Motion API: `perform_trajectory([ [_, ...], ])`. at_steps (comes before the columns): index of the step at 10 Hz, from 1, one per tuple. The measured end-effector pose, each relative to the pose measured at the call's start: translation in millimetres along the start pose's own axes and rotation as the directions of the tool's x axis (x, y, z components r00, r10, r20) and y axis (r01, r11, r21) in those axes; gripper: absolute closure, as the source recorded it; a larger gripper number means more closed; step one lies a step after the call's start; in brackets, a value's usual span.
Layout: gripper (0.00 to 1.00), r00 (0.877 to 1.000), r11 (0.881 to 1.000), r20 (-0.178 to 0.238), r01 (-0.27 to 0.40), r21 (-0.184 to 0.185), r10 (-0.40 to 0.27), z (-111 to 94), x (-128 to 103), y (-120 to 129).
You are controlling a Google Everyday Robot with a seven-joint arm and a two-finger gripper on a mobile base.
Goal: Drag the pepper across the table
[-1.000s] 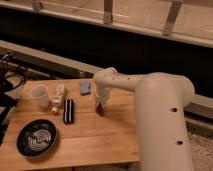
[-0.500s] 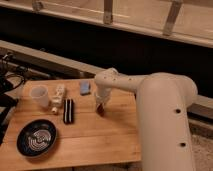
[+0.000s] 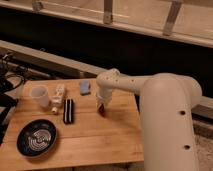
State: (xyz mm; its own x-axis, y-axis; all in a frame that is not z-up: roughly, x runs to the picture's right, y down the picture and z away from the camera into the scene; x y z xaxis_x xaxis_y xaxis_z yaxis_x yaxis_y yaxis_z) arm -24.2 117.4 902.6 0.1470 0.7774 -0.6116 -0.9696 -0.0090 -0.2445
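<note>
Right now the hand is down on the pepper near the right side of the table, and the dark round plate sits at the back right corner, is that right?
Not quite. The dark round plate sits at the front left corner of the table, as the camera view shows. The rest holds: the hand is down at the pepper, toward the table's right side.

table | pepper under claw | black bowl | cup | blue block

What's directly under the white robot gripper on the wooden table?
Under the white gripper sits a small dark-red pepper on the light-brown plank table. The pepper's upper end is covered by the gripper.
</note>
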Motion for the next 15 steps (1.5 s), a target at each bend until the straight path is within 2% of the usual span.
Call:
perform_trajectory([
  [15,0.82,0.999,0.999,0.024,-0.042,-0.016,0.043,-7,4,-25],
])
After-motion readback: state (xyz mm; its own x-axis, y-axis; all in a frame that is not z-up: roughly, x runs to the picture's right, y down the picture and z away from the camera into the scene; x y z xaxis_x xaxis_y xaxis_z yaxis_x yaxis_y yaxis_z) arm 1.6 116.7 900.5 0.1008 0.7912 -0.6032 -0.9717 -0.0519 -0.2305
